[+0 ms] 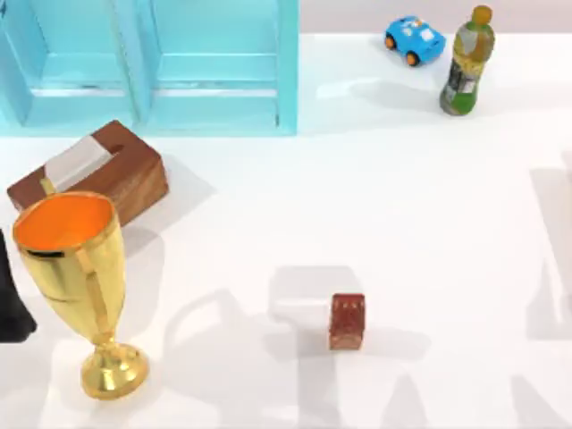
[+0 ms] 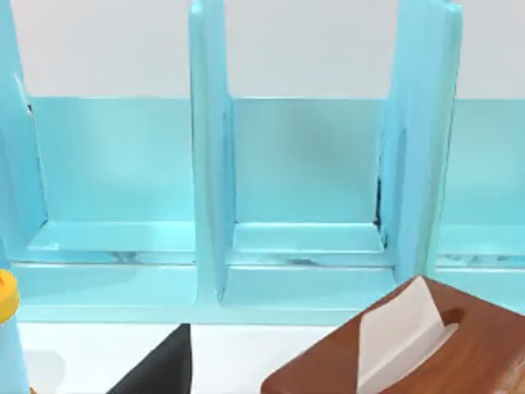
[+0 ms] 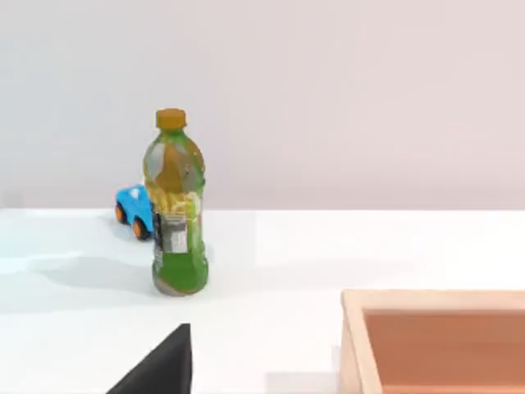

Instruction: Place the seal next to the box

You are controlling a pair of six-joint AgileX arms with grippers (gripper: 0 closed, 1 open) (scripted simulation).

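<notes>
The seal, a small reddish-brown upright block, stands alone on the white table a little right of the front middle. The box, brown wood with a white tissue in its top slot, lies at the back left; the left wrist view shows the box close by. A dark part of my left arm shows at the table's left edge, well away from the seal. A dark piece of my left gripper and one of my right gripper show in their wrist views, holding nothing visible.
A tall gold trophy cup stands just in front of the box. A light-blue shelf unit fills the back left. A blue toy car and a green bottle stand at the back right. A pale wooden tray appears in the right wrist view.
</notes>
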